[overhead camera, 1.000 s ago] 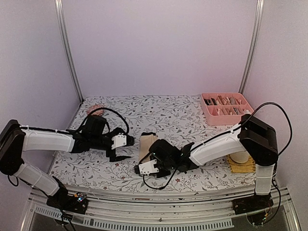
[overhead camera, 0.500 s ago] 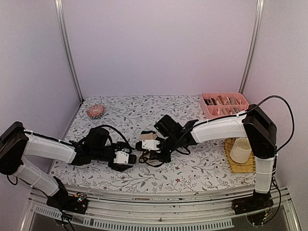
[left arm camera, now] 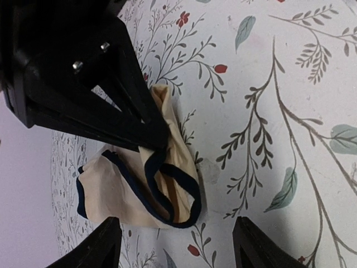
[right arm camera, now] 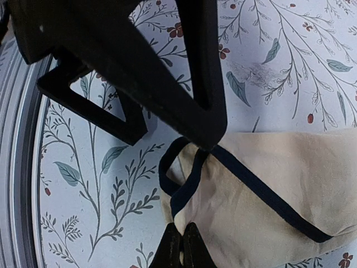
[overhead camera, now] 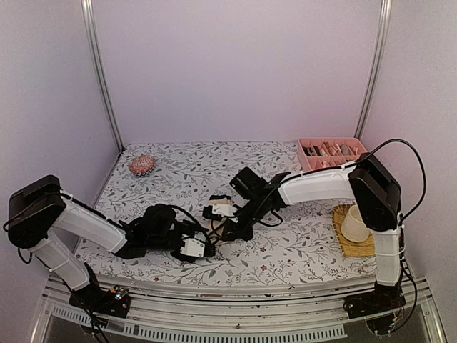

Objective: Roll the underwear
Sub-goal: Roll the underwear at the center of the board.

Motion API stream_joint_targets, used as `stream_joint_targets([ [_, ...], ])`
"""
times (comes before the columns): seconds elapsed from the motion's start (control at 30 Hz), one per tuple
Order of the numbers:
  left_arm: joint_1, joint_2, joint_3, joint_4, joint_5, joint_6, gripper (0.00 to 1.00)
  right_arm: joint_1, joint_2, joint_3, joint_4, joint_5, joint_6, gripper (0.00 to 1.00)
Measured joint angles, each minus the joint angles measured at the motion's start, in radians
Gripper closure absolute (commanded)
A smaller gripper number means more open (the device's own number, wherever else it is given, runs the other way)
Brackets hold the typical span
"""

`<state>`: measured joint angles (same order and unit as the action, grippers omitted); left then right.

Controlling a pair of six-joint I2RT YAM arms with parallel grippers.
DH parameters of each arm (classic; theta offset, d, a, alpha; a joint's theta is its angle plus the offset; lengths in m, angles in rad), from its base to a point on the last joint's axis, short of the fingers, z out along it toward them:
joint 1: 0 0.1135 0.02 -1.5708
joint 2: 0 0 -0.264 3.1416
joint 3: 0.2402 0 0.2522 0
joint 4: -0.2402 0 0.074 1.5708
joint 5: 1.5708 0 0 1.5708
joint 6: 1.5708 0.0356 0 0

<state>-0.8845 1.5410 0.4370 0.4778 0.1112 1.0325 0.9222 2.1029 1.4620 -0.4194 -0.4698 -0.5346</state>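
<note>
Dark-edged beige underwear [left arm camera: 139, 190] on the bench [left arm camera: 290, 67] looks soft and floppy — right tool [right arm camera: 181, 245] pinches its edge, left tool [left arm camera: 175, 243] spread beside it; the banded hem seems the surest hold

The floral table [overhead camera: 300, 246] carries beige underwear [left arm camera: 111, 190] centrally, a round scrubber [overhead camera: 141, 165] far-left, a pink tray [overhead camera: 328, 179] and mat [overhead camera: 357, 249] right.

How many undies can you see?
1. The beige briefs lie on the flowery table, near its middle, pinched by the right tool. Another pair could be hidden from view.
</note>
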Motion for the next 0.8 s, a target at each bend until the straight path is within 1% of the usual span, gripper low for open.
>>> stream_joint_targets([
  [0.1, -0.025, 0.047, 0.0, 0.043, -0.048, 0.005, 0.35, -0.008, 0.008, 0.013, -0.011, -0.026, 0.011, 0.98],
  [0.2, -0.044, 0.081, 0.002, 0.094, -0.082, 0.012, 0.38, -0.014, 0.012, 0.022, -0.016, -0.043, 0.02, 0.98],
  [0.3, -0.057, 0.102, 0.003, 0.126, -0.106, 0.012, 0.45, -0.019, 0.013, 0.024, -0.023, -0.052, 0.023, 0.98],
  [0.53, -0.067, 0.14, 0.035, 0.129, -0.127, -0.011, 0.5, -0.022, 0.013, 0.024, -0.029, -0.065, 0.025, 0.98],
  [0.67, -0.068, 0.146, 0.05, 0.112, -0.124, -0.035, 0.64, -0.023, 0.013, 0.024, -0.029, -0.066, 0.027, 0.98],
  [0.8, -0.071, 0.156, 0.068, 0.1, -0.123, -0.061, 0.73, -0.023, 0.013, 0.024, -0.03, -0.065, 0.028, 0.98],
])
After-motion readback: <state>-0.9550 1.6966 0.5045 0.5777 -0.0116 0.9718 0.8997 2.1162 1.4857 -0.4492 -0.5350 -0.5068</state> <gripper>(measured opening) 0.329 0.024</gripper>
